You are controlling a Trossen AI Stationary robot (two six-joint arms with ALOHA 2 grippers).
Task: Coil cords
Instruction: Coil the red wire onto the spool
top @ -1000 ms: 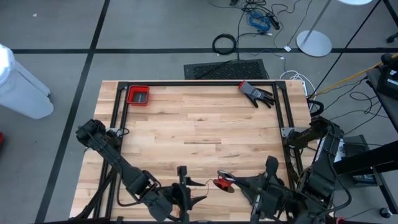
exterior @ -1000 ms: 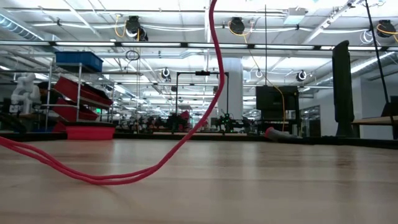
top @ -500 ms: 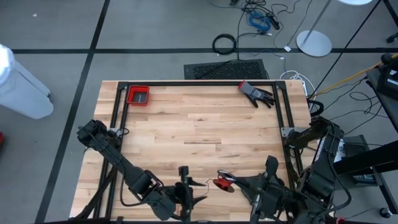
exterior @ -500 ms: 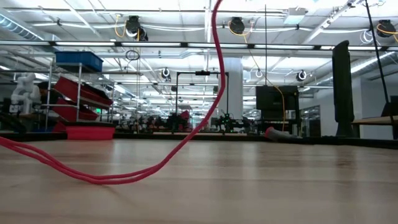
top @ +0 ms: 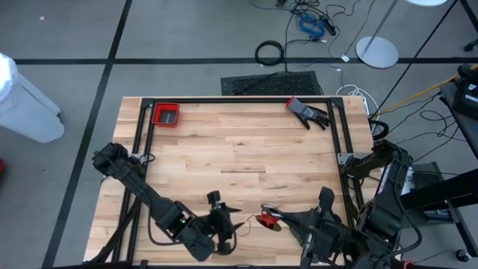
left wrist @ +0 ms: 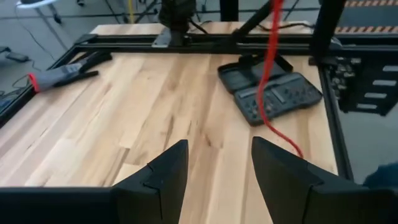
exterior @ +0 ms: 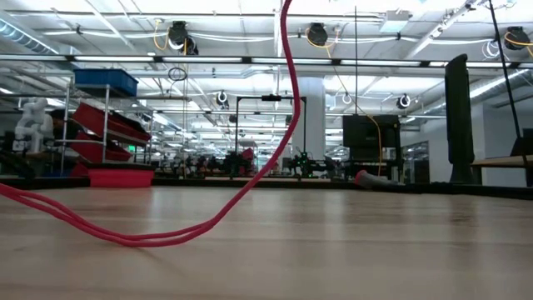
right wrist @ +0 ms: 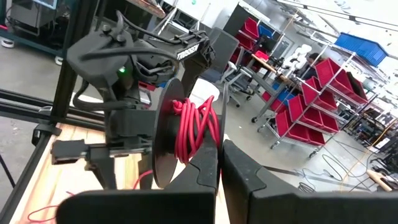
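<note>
The right gripper (right wrist: 217,163) is clamped tight on the rim of the round black spool disc (top: 267,220) wound with thin red cord (right wrist: 193,127) at the table's near edge, while the left gripper (top: 222,223), just beside it, stands with fingers parted and nothing between them. To wind well, the spool should probably be held steady while the left arm feeds the slack lying looped on the pale wooden tabletop (exterior: 350,242), keeping it taut. A black-and-red work glove (top: 308,112) and a red tray (top: 166,114) lie well apart at the far edge, but the open black case and the black frame rails (top: 239,99) could snag the cord.
</note>
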